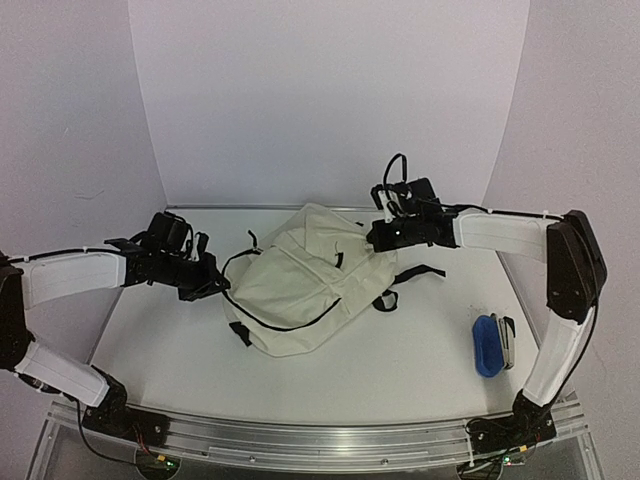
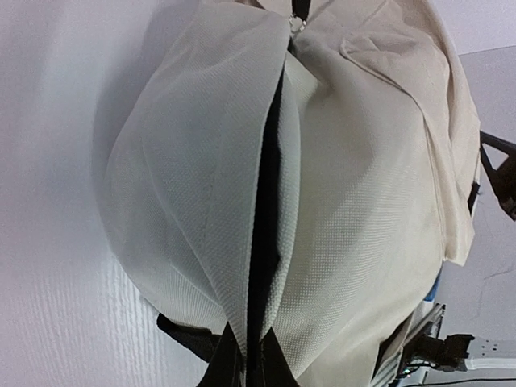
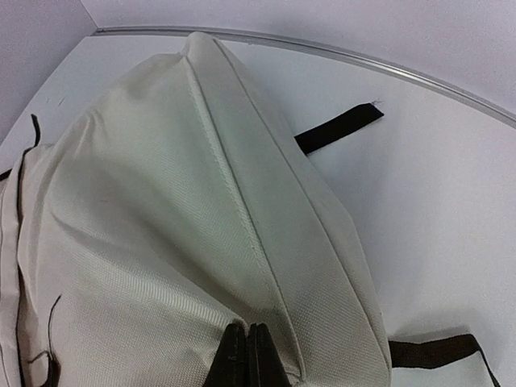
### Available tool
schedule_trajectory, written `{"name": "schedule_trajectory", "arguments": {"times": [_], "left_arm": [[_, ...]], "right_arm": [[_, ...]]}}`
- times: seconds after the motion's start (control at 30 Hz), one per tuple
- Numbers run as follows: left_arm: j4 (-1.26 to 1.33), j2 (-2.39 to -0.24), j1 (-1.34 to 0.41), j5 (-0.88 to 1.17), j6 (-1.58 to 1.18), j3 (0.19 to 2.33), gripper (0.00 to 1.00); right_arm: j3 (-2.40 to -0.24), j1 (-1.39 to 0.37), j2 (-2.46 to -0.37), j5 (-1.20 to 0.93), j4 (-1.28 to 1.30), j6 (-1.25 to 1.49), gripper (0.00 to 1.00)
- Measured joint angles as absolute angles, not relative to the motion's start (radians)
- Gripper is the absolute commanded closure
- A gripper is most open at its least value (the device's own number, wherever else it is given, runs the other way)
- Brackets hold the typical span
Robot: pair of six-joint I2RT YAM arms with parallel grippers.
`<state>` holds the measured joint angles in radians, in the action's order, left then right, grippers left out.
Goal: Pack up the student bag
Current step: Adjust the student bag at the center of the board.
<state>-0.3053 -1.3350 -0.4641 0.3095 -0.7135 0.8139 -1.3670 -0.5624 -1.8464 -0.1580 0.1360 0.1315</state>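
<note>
Bag (image 1: 300,290) edges pinched, left pincer (image 2: 248,345), right pincer (image 3: 247,334)

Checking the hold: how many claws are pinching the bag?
2. The left claw pinches the student bag at its zipper opening; the right claw pinches a fabric ridge opposite.

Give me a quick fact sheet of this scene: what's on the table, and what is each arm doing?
Main item: student bag, cream canvas, lying on the white table
Bag opening: zipper partly open, dark gap showing
Left gripper: shut, pinching the fabric edge at the bag's opening
Right gripper: shut, pinching a fold of fabric on the bag's opposite end
Other item: blue object on the table's right side, apart from the bag; cannot tell what it is
</note>
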Motion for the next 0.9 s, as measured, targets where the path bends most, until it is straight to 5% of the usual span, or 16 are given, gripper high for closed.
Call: {"name": "schedule_trajectory", "arguments": {"times": [0.57,0.63,0.73,0.8,0.9], "left_arm": [[-0.261,-1.871,-0.320,0.410,-0.467,1.320,0.99],[-0.255,-1.906,-0.325,0.444,-0.458,1.355,0.88],[-0.253,-1.919,-0.333,0.471,-0.447,1.369,0.57],[-0.252,-1.915,-0.330,0.470,-0.432,1.369,0.41],[-0.251,-1.885,-0.324,0.446,-0.419,1.349,0.23]], "right_arm": [[-0.974,-0.864,-1.457,-0.290,0.203,0.376,1.00],[-0.962,-0.919,-1.451,-0.303,0.203,0.412,1.00],[-0.961,-0.976,-1.448,-0.313,0.205,0.456,0.95],[-0.961,-0.991,-1.440,-0.320,0.213,0.475,0.69],[-0.979,-1.001,-1.420,-0.321,0.251,0.498,0.52]]}}
